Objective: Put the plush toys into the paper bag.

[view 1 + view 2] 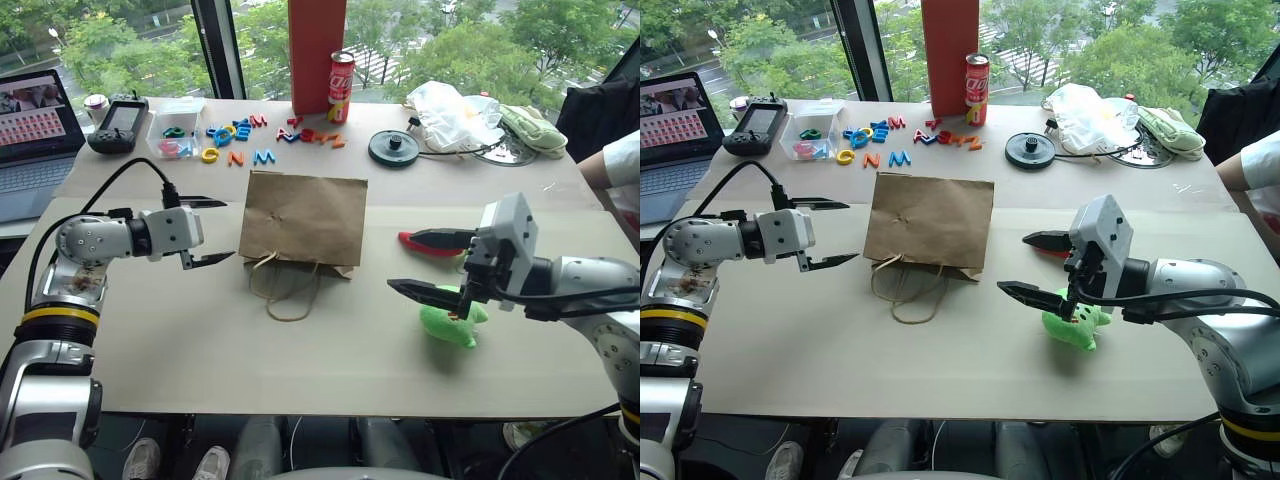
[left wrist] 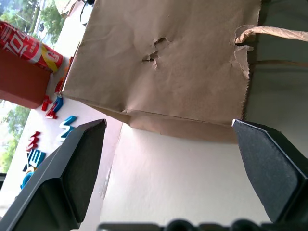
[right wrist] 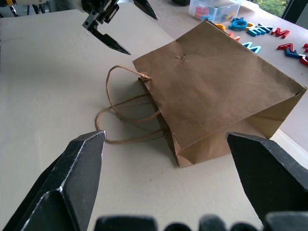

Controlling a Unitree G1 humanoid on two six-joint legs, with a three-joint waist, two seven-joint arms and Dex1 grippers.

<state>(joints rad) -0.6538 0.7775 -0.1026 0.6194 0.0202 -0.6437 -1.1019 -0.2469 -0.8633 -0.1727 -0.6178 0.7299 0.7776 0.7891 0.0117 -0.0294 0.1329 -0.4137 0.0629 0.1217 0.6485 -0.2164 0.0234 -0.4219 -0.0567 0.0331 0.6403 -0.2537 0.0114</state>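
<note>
The brown paper bag (image 1: pixel 304 217) lies flat in the middle of the table, its twine handles (image 1: pixel 285 290) trailing toward me. My left gripper (image 1: pixel 229 229) hovers open just left of the bag, pointing at it; the left wrist view shows the bag (image 2: pixel 168 57) ahead of the open fingers. My right gripper (image 1: pixel 402 262) stands open to the bag's right, above the table. The green plush toy (image 1: pixel 447 325) rests on the table under the right gripper's lower finger. The red chilli plush (image 1: pixel 425 246) lies beyond, partly hidden by the upper finger. In the right wrist view the bag's (image 3: pixel 216 91) mouth faces the handles.
At the back stand a cola can (image 1: pixel 341 87), a tall red box (image 1: pixel 317 55), plastic letters (image 1: pixel 235 140), a clear tub (image 1: pixel 177 130), a black disc (image 1: pixel 394 147), a clear plastic bag (image 1: pixel 455 115) and a pale green cloth (image 1: pixel 532 128). A laptop (image 1: pixel 35 140) sits far left; a person's sleeve (image 1: pixel 620 165) far right.
</note>
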